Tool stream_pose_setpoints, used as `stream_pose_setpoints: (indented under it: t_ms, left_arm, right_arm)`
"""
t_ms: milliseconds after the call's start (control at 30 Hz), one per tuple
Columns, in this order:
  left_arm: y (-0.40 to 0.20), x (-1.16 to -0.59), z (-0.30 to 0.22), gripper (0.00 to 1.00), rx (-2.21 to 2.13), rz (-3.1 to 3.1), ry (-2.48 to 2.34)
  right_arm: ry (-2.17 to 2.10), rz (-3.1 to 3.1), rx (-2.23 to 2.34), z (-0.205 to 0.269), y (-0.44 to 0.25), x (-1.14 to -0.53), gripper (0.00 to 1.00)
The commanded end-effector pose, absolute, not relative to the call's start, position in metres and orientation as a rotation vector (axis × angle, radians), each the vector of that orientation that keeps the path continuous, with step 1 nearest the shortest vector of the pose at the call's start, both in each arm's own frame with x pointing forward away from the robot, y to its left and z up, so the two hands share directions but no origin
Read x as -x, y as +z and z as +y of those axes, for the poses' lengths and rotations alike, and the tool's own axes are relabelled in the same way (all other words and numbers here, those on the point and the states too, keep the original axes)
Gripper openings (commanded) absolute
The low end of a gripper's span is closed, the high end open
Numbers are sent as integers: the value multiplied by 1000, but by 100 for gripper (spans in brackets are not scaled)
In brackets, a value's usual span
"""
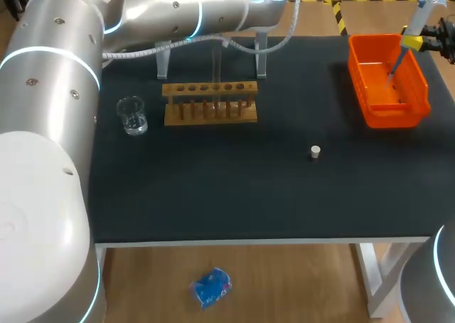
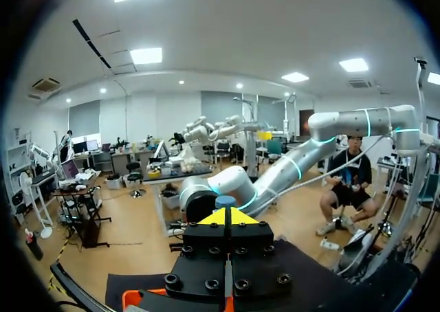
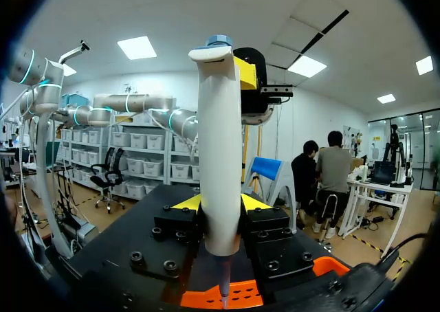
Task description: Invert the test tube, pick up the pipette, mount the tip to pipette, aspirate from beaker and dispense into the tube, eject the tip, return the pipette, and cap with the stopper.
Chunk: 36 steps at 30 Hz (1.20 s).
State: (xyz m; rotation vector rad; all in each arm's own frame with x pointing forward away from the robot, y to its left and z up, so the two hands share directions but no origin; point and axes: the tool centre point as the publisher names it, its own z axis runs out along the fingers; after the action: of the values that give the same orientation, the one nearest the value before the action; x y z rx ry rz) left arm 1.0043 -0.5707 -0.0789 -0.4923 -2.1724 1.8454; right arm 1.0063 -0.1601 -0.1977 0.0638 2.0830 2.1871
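Right gripper (image 3: 220,203) is clamped on the pipette (image 3: 220,140), with the tip (image 3: 223,288) hanging over the orange bin (image 1: 391,115), probably so it ejects in there; left gripper (image 2: 230,217) is pinched together, empty, right by the plunger button (image 2: 225,201).

Table furniture: a rack, a stand and a bin on a black top.

The black table (image 1: 234,195) has white legs and stands on a wood floor. A wooden rack (image 1: 210,114) sits left of the middle in the far half, with a row of round holes along its top bar and a row of pegs along its front. Just behind it, near the far edge, stands a clear plastic stand (image 1: 163,61) on two upright legs. An orange plastic bin (image 1: 389,114), open-topped and set at a slant to the table's edge, sits at the far right corner, well apart from the rack. Part of its orange rim shows low in the right wrist view (image 3: 240,295).
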Motion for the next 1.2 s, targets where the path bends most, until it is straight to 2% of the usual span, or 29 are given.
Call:
stream_pose_setpoints:
  t_ms: [33,1200]
  left_arm:
    - [-80,-1004,-572,0,491,-2170,1841]
    - [-98,-1002,-576,0,454,-2154,1793]
  right_arm:
    - [2188,2086,-58,-161,-198,-1007,0]
    - [2188,2086,-58,-161,-198,-1007,0]
